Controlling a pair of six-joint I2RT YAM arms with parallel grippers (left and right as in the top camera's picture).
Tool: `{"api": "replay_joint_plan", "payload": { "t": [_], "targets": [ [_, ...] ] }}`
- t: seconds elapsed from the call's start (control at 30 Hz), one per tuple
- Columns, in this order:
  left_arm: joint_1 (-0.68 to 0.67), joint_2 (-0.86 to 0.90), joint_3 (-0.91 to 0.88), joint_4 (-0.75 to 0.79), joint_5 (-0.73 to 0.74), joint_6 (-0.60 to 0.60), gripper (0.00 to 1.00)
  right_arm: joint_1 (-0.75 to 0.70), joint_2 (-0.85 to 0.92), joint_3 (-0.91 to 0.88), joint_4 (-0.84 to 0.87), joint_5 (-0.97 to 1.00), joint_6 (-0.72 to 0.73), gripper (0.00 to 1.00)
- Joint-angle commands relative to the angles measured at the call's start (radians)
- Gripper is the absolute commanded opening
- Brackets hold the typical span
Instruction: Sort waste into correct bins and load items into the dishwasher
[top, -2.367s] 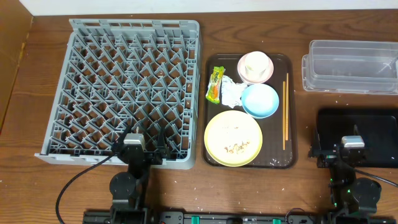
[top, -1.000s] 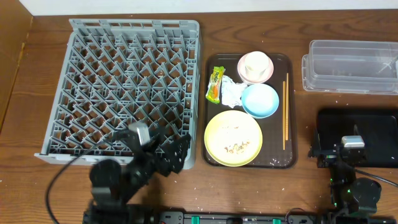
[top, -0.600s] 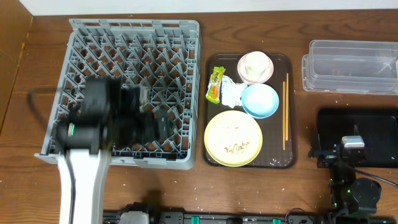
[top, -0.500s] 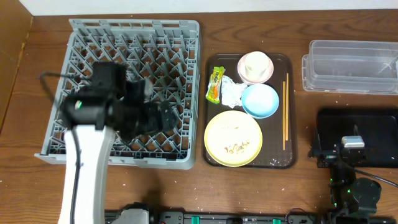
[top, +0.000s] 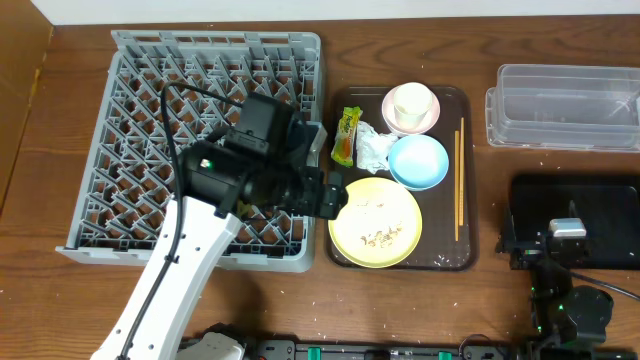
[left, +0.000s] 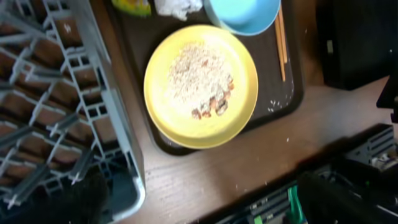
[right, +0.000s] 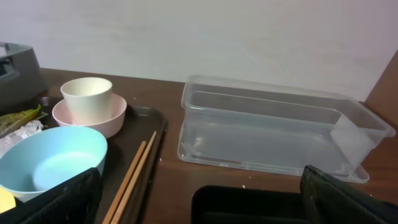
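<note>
While the left pincer (top: 334, 197), fingers spread, hangs at the grey lattice rack (top: 150, 120) edge, grainy white rice (left: 199, 71) and brown crumbs (left: 214, 107) speckle the round, smooth yellow plate (left: 177, 109).

The counter (top: 60, 290) is brown wood with visible grain and a dull sheen. The dish rack (top: 130, 130) is matt grey moulded plastic. The serving tray (top: 445, 235) is dark brown, smooth and faintly glossy. The clear container (top: 565, 105) is transparent, shiny plastic, while the black bin (top: 600, 200) looks matt. The pale yellow plate (top: 375, 205) and light blue bowl (top: 418, 162) are smooth with a soft gloss. The 2 chopsticks (top: 459, 180) are bare pale wood. The snack wrapper (top: 345, 135) is shiny film, and the white wrapper piece (top: 373, 148) is crinkled.
</note>
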Motion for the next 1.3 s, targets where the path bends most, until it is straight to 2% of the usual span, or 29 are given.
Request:
{"api": "replay_joint_plan", "payload": {
  "t": [0.0,0.23,0.37,0.53,0.7,0.83,0.93,1.0,1.03,1.2,1.27],
  "targets": [
    [-0.016,-0.003,0.022,0.039,-0.048,-0.056,0.98,-0.004,-0.006,-0.002,-0.004,0.002,0.001,0.99],
    [-0.016,0.010,0.015,0.231,-0.048,-0.069,1.00,-0.004,-0.006,-0.002,-0.004,0.002,0.001,0.99],
    [-0.020,0.055,0.012,0.325,-0.056,-0.070,0.91,-0.004,-0.006,-0.002,-0.004,0.002,0.001,0.99],
    [-0.020,0.107,0.012,0.341,-0.057,-0.078,0.91,-0.004,-0.006,-0.002,-0.004,0.002,0.001,0.99],
    [0.024,0.053,0.024,0.315,-0.093,-0.086,0.92,-0.004,-0.006,-0.002,-0.004,0.002,0.000,0.99],
    [0.139,-0.057,0.028,0.217,-0.305,-0.138,0.92,-0.004,-0.006,-0.002,-0.004,0.002,0.001,0.99],
    [0.286,-0.159,0.028,0.122,-0.467,-0.192,0.93,-0.004,-0.006,-0.002,-0.004,0.002,0.000,0.99],
    [0.373,-0.207,0.028,0.080,-0.513,-0.212,0.93,-0.004,-0.006,-0.002,-0.004,0.002,0.001,0.99],
    [0.430,-0.235,0.028,0.059,-0.528,-0.216,0.98,-0.004,-0.006,-0.002,-0.004,0.002,0.001,0.99],
    [0.658,-0.323,0.027,-0.018,-0.526,-0.216,0.98,-0.004,-0.006,-0.002,0.002,0.010,-0.008,0.99],
    [0.716,-0.344,0.027,-0.060,-0.523,-0.215,0.98,-0.004,-0.006,-0.002,0.072,-0.025,0.022,0.99]
  ]
}}
